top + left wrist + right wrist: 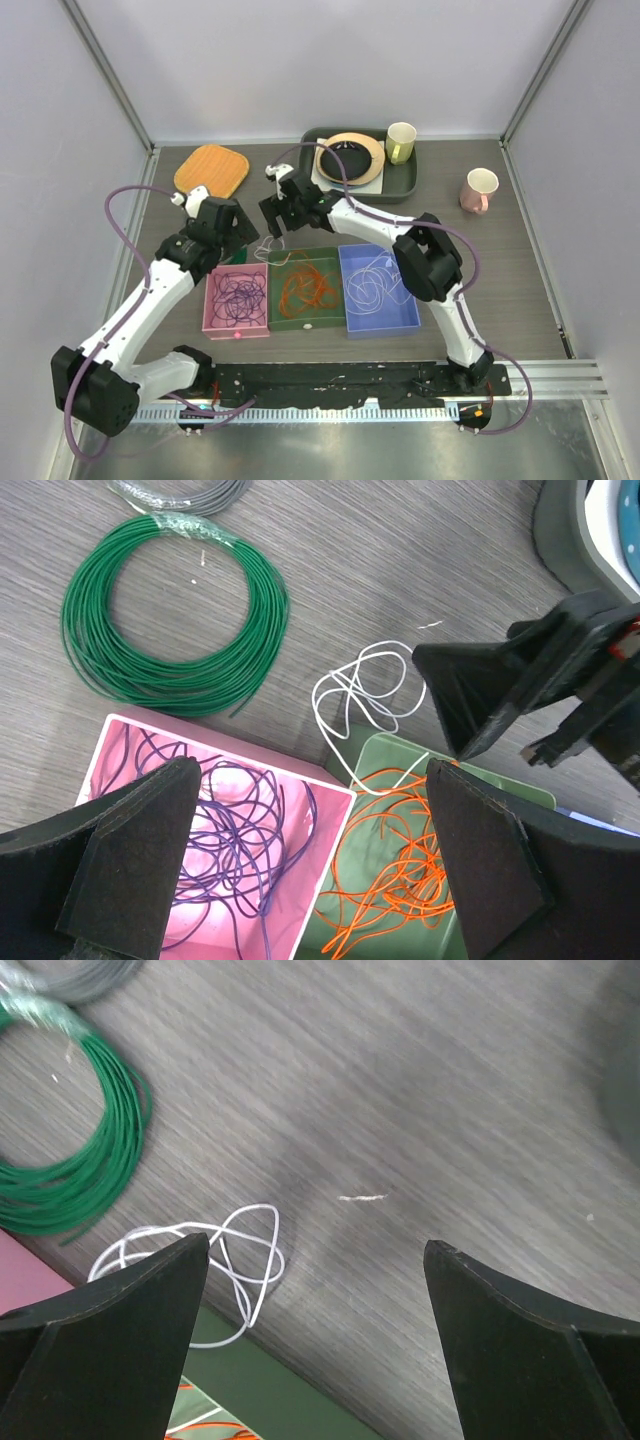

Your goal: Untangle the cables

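Observation:
Purple cables (237,293) lie tangled in a pink tray (209,300), orange cables (307,285) in a green tray (284,322), and white cables (372,285) in a blue tray (400,325). One loose white cable (365,695) lies looped on the table and trails over the green tray's far rim; it also shows in the right wrist view (235,1250). My left gripper (312,768) is open and empty above the pink and green trays' far ends (232,240). My right gripper (318,1245) is open and empty just above the table beside the loose white cable (274,222).
A dark green coiled ring (170,610) and a grey coil (180,492) lie on the table behind the pink tray. A wooden board (211,170) is at the back left. A dark tray (400,182) with a plate and a yellow-green cup (401,142) is at the back. A pink cup (480,190) stands at the right.

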Robot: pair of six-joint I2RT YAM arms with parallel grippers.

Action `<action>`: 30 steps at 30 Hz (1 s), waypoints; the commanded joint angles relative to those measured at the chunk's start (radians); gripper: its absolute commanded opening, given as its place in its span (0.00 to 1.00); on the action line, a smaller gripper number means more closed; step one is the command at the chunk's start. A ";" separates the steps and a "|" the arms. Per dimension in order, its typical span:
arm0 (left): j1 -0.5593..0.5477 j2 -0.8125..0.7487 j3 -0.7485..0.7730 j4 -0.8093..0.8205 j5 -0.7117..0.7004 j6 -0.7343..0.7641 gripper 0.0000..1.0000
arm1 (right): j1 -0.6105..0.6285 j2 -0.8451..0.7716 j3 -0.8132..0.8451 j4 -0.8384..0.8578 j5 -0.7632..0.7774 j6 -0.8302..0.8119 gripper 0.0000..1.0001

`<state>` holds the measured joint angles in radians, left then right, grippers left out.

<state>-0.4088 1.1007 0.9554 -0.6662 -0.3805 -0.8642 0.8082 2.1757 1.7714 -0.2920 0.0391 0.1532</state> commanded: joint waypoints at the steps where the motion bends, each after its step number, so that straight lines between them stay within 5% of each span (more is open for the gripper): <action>1: 0.015 0.007 -0.007 -0.004 -0.052 -0.013 1.00 | -0.001 0.039 0.071 -0.067 -0.114 -0.046 0.94; 12: 0.041 0.031 -0.014 0.020 0.009 -0.002 1.00 | -0.001 0.145 0.108 -0.096 -0.214 -0.030 0.82; 15: 0.042 0.030 -0.017 0.024 0.014 -0.004 1.00 | -0.001 0.162 0.129 -0.098 -0.208 -0.023 0.67; 16: 0.044 0.030 -0.015 0.022 0.014 -0.004 1.00 | -0.001 0.165 0.132 -0.087 -0.202 -0.021 0.49; 19: 0.045 0.025 -0.015 0.023 0.022 -0.004 1.00 | -0.004 0.157 0.158 -0.061 -0.165 -0.029 0.20; 22: 0.045 0.013 -0.018 0.033 0.035 -0.001 1.00 | -0.018 0.138 0.221 -0.055 -0.130 -0.034 0.01; 30: 0.044 -0.025 -0.017 0.073 0.086 0.001 1.00 | -0.032 -0.115 0.211 0.108 0.016 -0.118 0.01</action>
<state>-0.3706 1.1069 0.9306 -0.6514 -0.3241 -0.8608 0.7822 2.2738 1.9556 -0.3370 -0.0513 0.0921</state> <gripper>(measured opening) 0.996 0.038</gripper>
